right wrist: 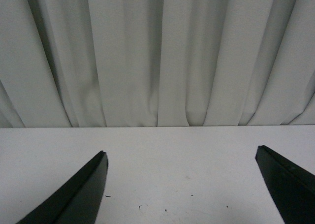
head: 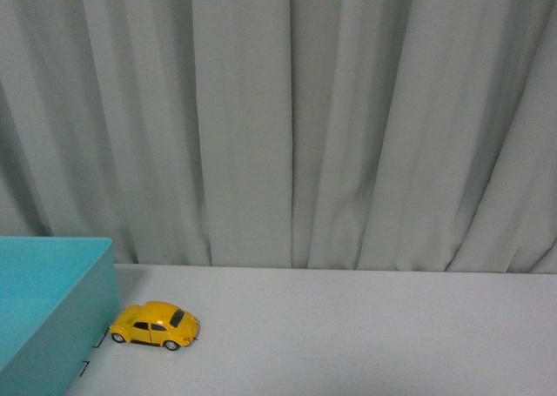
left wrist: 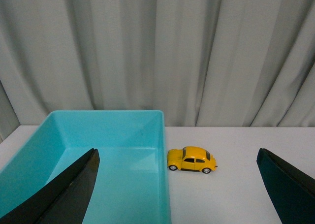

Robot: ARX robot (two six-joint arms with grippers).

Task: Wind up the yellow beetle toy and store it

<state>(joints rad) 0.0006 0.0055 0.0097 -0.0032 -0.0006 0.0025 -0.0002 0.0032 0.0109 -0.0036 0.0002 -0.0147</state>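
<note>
Left gripper (left wrist: 177,150) wide open, both dark fingers (left wrist: 74,189) spread far apart, nothing between them, touching nothing. It hangs above the near part of the scene, one finger over the teal bin (left wrist: 123,130), the other over bare white table (left wrist: 236,184). Right gripper (right wrist: 181,150) also wide open, fingers (right wrist: 78,199) well apart, holding nothing, touching nothing; only bare table (right wrist: 172,160) with a few tiny dark specks lies beyond it.

Yellow beetle toy (head: 155,325) sits upright on its wheels on the table (head: 365,326), at the left of the scene, just right of the bin's right wall (head: 78,326). Side-on to the front camera. Very close to the bin; can't tell whether it touches. Left wrist view shows the same: toy (left wrist: 192,159) outside the bin, beside its wall, well apart from both left fingers. Bin interior looks bare where visible. Small black marks (head: 91,339) on the table by the bin's base. Grey curtain (head: 261,109) hangs along the far edge of the table.
</note>
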